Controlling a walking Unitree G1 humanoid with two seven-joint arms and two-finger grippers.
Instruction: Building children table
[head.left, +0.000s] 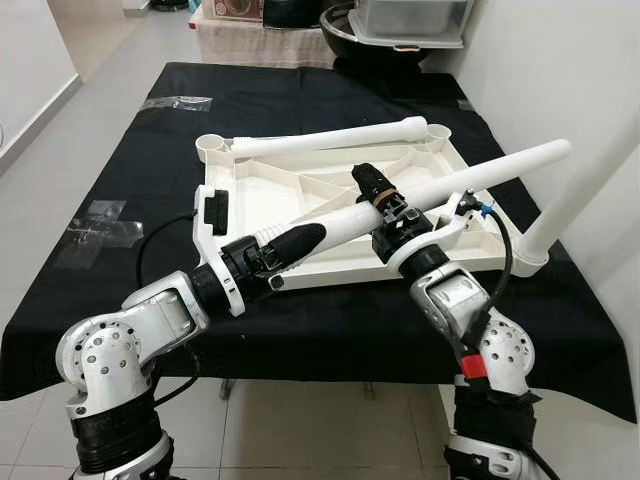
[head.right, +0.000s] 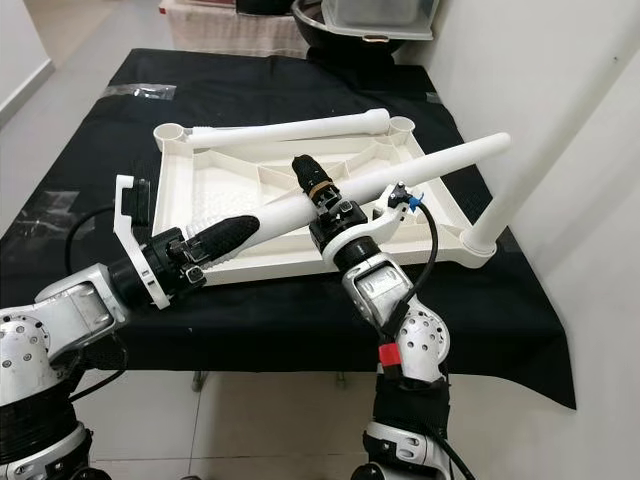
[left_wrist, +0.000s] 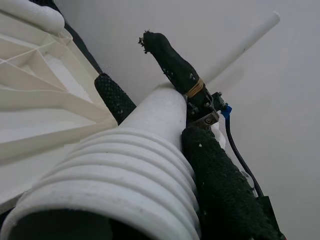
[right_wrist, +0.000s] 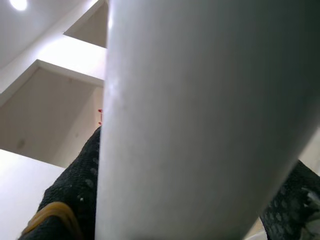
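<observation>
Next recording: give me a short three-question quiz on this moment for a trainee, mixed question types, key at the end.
1. True or false: both grippers hold the same leg.
2. Which end does the left gripper hold? A) threaded end B) plain tip C) middle
3. Fill in: a second leg lies across the far edge of the upturned ____.

Key: 1 true, the right gripper clamps it further along. 2 A. 3 tabletop, which rests on the black cloth, with a third leg already standing in a corner socket.
</observation>
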